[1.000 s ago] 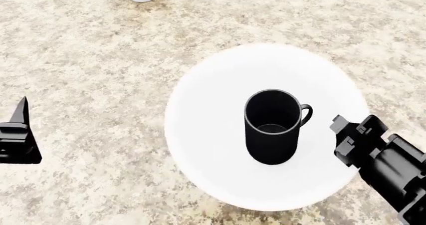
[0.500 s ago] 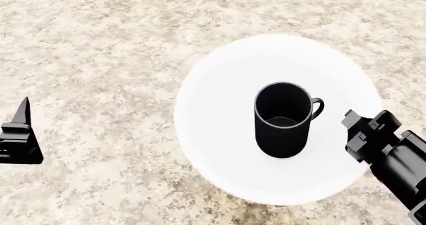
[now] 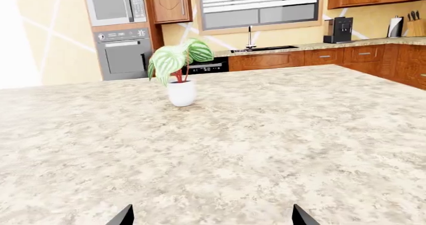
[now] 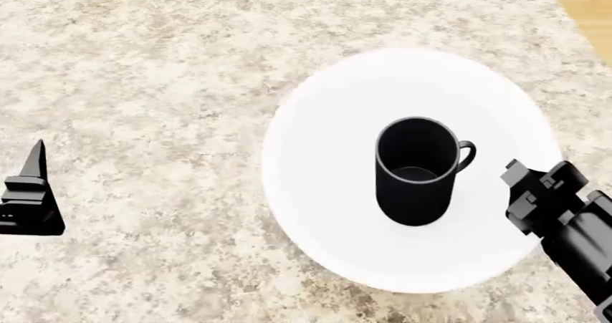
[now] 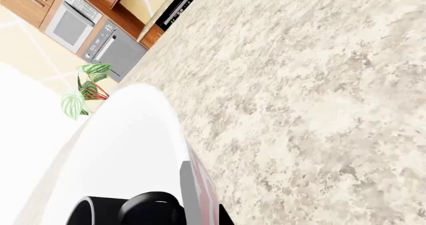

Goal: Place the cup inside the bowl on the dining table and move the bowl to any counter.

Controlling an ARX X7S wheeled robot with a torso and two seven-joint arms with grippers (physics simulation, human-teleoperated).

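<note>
Head view: cup [image 4: 415, 171] inside bowl [image 4: 316, 172]

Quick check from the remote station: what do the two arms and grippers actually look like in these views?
Both are matte black with no visible cables or markings. The right gripper is blocky with stepped, angular edges on a thick cylindrical forearm. The left gripper shows a blocky black body with one pointed, wedge-shaped finger; its wrist view shows only two dark triangular fingertips.
</note>
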